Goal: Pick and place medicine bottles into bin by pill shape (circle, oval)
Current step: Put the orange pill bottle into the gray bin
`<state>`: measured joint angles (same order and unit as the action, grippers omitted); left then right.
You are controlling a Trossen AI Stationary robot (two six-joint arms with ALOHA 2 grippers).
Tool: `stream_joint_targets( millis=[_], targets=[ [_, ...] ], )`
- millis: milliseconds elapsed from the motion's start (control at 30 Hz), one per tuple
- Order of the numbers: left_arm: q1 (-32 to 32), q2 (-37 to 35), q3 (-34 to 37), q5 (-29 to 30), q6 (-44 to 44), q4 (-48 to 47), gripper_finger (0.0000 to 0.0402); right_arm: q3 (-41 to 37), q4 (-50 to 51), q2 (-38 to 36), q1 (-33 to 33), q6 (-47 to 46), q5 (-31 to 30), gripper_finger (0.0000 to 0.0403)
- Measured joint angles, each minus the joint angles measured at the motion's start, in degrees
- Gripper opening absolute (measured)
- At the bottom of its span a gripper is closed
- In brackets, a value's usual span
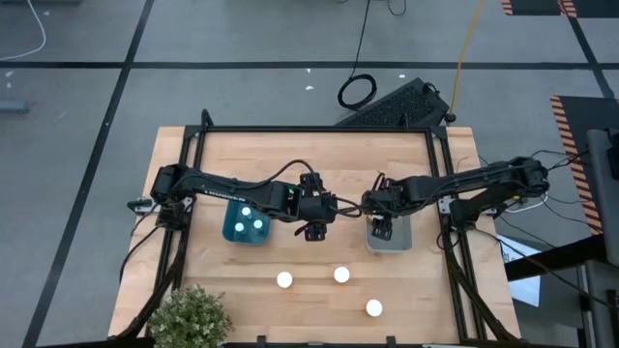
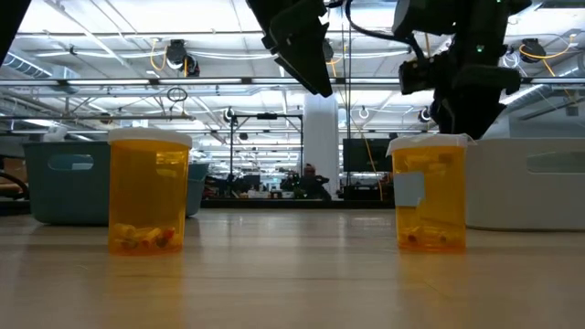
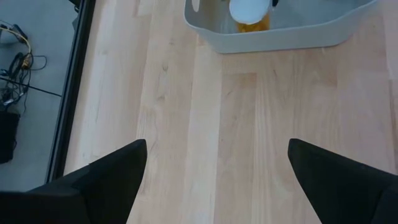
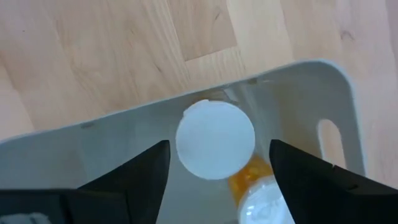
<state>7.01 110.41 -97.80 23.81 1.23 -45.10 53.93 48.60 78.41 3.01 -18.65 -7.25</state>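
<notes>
Three medicine bottles with white caps [image 1: 284,279] [image 1: 341,275] [image 1: 373,308] stand upright on the wooden table near its front edge. The low view shows two of them as amber bodies [image 2: 146,192] [image 2: 430,192]. My right gripper [image 4: 217,168] is open above the grey bin [image 1: 390,237]. Its fingers stand on either side of an upright bottle's white cap [image 4: 215,147], with a small gap on each side. A second bottle [image 4: 261,193] lies in that bin. My left gripper [image 3: 217,168] hangs open over bare wood between the two bins. The teal bin [image 1: 247,224] holds three bottles.
A potted plant [image 1: 189,319] stands at the table's near left corner. Black frame rails [image 1: 309,129] run along the table's far and side edges. Bare wood lies between the bins and the three standing bottles.
</notes>
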Motion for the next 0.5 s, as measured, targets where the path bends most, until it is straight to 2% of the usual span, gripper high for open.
stream_joint_targets(
  millis=[267,500],
  targets=[
    [1.33,0.00,0.00,0.02,-1.83,-0.13,0.0394,0.00,-0.40,-7.61,5.69,-4.31,-1.19,0.0269],
    [5.73,0.00,0.00,0.72,-5.96,-1.75,0.0394,0.02,-3.23,-12.50,14.44,-7.85,-12.41,0.0269]
  ],
)
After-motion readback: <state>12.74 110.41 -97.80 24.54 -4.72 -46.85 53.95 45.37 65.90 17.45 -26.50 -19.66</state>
